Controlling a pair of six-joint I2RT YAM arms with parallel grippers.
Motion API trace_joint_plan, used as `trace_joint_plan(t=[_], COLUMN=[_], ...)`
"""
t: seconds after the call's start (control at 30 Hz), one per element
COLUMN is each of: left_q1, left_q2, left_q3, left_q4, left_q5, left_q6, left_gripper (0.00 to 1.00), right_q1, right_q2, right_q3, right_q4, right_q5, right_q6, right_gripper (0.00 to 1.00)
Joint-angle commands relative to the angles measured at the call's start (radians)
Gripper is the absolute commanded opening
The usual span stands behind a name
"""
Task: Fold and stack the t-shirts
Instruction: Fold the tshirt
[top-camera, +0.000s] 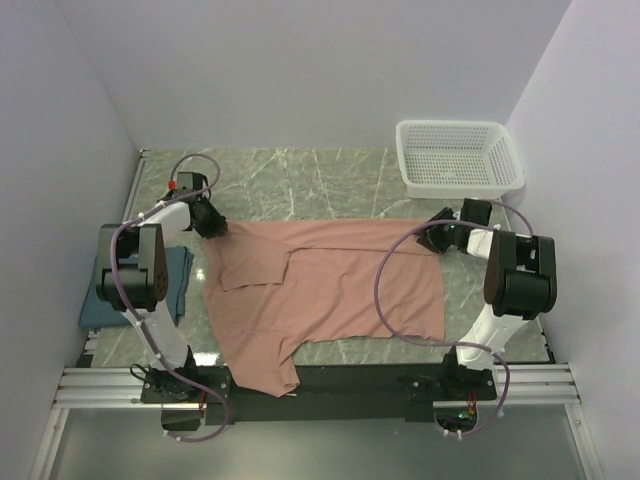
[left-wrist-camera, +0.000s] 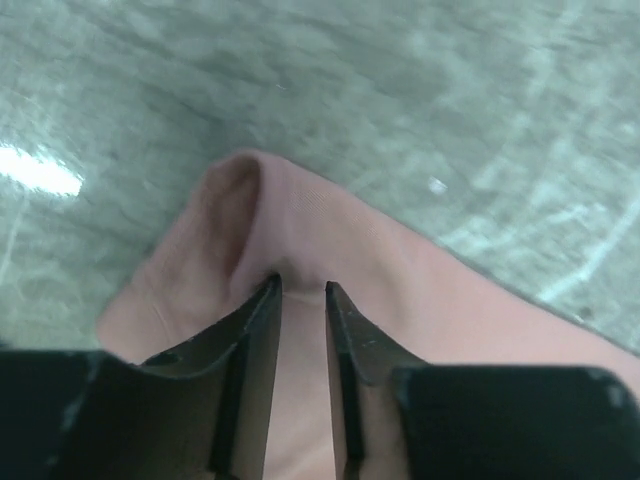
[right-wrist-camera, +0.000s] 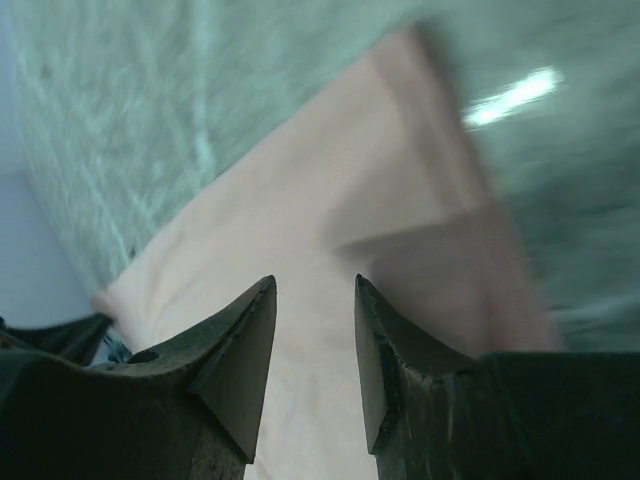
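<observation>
The salmon-pink t-shirt (top-camera: 330, 285) lies spread across the middle of the table, with its left sleeve folded in and its near left part hanging over the front. My left gripper (top-camera: 212, 224) is at the shirt's far left corner. In the left wrist view this gripper (left-wrist-camera: 300, 286) is part open at a puckered fold of the pink cloth (left-wrist-camera: 330, 225). My right gripper (top-camera: 433, 236) is at the far right corner. In the right wrist view it (right-wrist-camera: 313, 282) is open, just above flat pink cloth (right-wrist-camera: 330, 180). The dark teal-blue t-shirt (top-camera: 178, 282) lies at the left, partly under the left arm.
A white mesh basket (top-camera: 460, 158) stands at the back right corner. Green marble tabletop (top-camera: 300, 180) shows behind the shirt. White walls close in on the left, the right and the back. The right arm's cable loops over the shirt (top-camera: 385, 300).
</observation>
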Motion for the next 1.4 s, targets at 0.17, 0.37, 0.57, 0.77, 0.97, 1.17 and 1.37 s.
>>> trace_joint_plan(t=[0.17,0.37,0.57,0.77,0.97,1.17,1.37], left_q1=[0.085,0.101,0.088,0.027,-0.074,-0.198,-0.251], left_q2=[0.058,0.069,0.017,-0.066,-0.127,-0.128,-0.045], left_q3=[-0.015,0.015,0.06,0.118,0.106,0.062,0.075], left_q4=[-0.01,-0.038,-0.05,-0.117,-0.211,-0.205,-0.18], left_q5=[-0.046,-0.058,-0.001,-0.041,-0.183,-0.236,-0.216], left_q6=[-0.044,-0.032,0.002,0.052,0.103,0.098,0.072], left_gripper=[0.28,0.31,0.5,0.68,0.72,0.71,0.71], right_q1=[-0.08,-0.129,-0.136,-0.058,0.106,0.225,0.225], right_q2=[0.068,0.057,-0.015,-0.125,-0.185,-0.121,-0.019], right_q3=[0.0,0.005,0.057,0.108,0.151,0.204,0.258], right_q4=[-0.033,-0.078,-0.145,-0.268,-0.373,-0.407,-0.423], right_q5=[0.064,0.09,0.101,0.205,0.386,0.465,0.462], right_q6=[0.027,-0.002,-0.087,-0.195,-0.279,-0.301,-0.35], right_gripper=[0.42,0.42,0.42,0.43,0.43,0.43,0.42])
